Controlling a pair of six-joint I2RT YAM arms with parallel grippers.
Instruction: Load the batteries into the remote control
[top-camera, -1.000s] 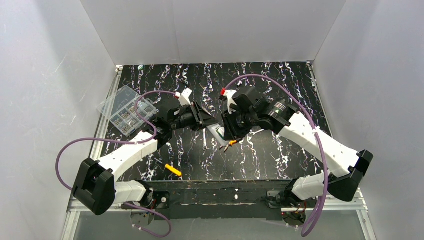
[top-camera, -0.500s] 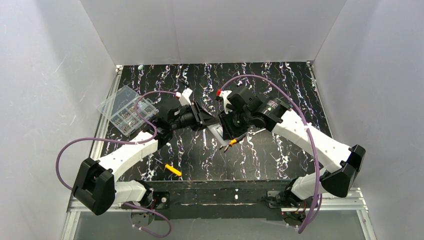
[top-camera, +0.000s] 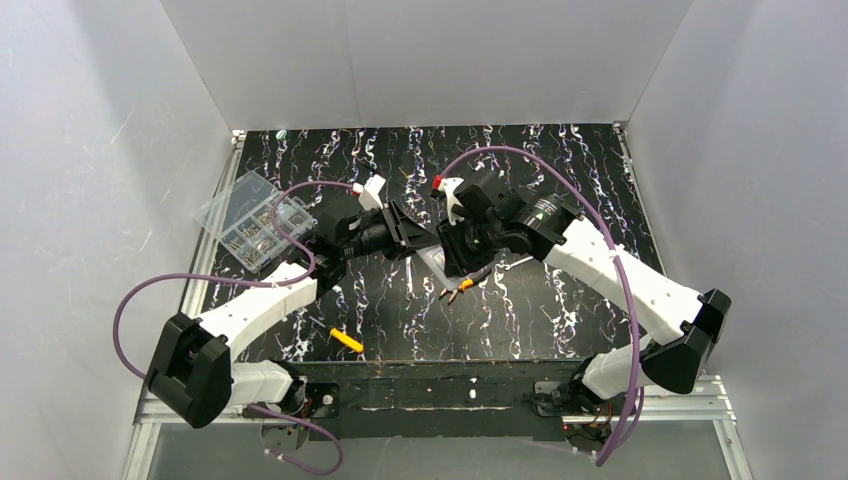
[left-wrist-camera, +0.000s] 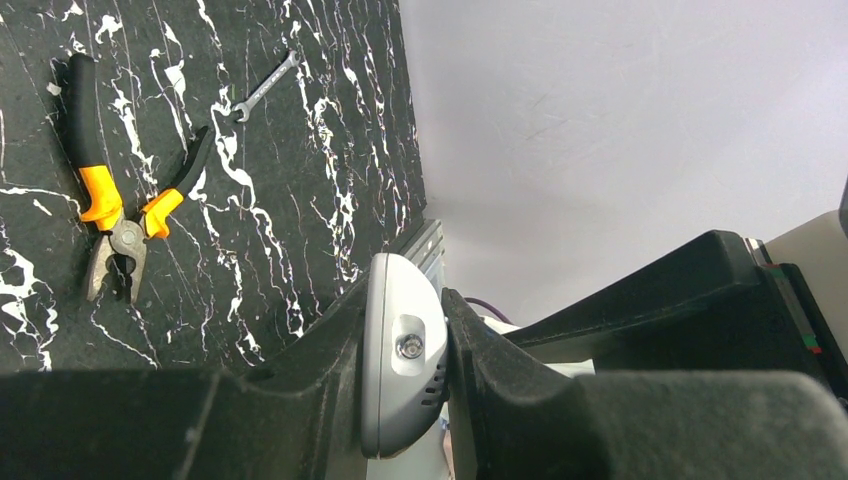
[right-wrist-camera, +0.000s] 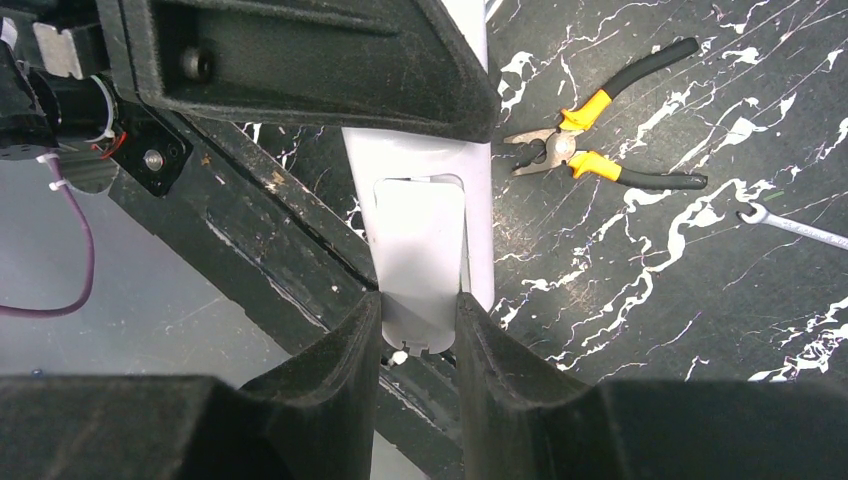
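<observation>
1. The black, white-veined marbled surface (top-camera: 560, 160) carries all loose items. Both arms reach in from its near edge and meet above its centre.

2. At the left edge of the surface lies a clear plastic compartment box (top-camera: 255, 220), well apart from the work.

3. The white oblong plastic remote control (top-camera: 432, 262) is held off the surface between the two arms.
   - The left pincer (left-wrist-camera: 403, 305) is closed on one thin grey-white edge of the remote control.
   - The right pincer (right-wrist-camera: 418, 300) is closed across the pale rectangular panel area on the back of the remote control, at its near end.
   - We judge this recess to be the battery bay. The panel over it is its cover, not yet fully closed.

4. The orange-handled pliers (right-wrist-camera: 560, 150) lie on the surface just beside the held remote control. A slim grey metal wrench (left-wrist-camera: 262, 88) lies near them. A small yellow-handled tool (top-camera: 347, 340) lies towards the near edge, apart from both.

5. The slim green batteries do not show in any view. They are in the bay, hidden by the cover.

6. Progress, as we judge it: the remote control is secured with its back presented. Both pincers are occupied, so no battery is in hand. Only closing the bay fully appears to remain.
</observation>
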